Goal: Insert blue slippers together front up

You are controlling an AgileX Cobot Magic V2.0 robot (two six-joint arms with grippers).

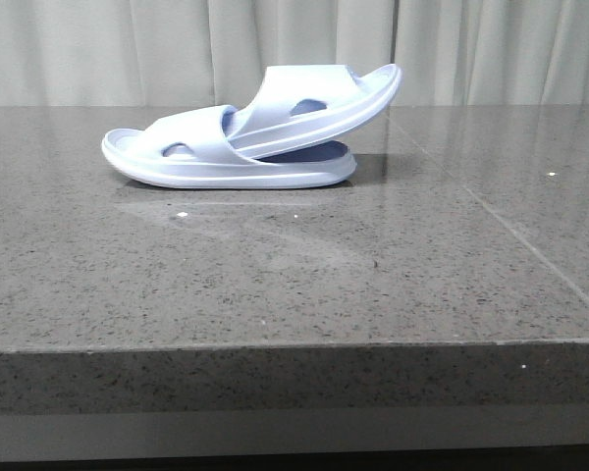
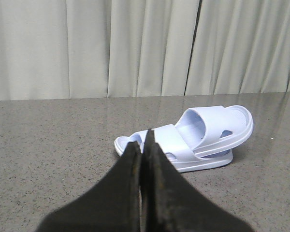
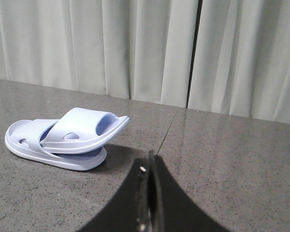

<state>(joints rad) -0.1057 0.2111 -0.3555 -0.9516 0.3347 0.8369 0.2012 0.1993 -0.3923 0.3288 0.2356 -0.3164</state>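
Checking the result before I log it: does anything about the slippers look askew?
The upper slipper is tucked under the strap of the lower slipper and tilts up at one end rather than lying flat. Nothing looks damaged.

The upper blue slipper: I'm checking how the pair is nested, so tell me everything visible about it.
The upper blue slipper is pale blue, looks like moulded foam, with a thick sole, a wide strap and oval side vents. One end is pushed under the strap of the lower slipper, which lies flat on the grey speckled table. Its other end tilts up, clear of the table. Neither hand touches it.
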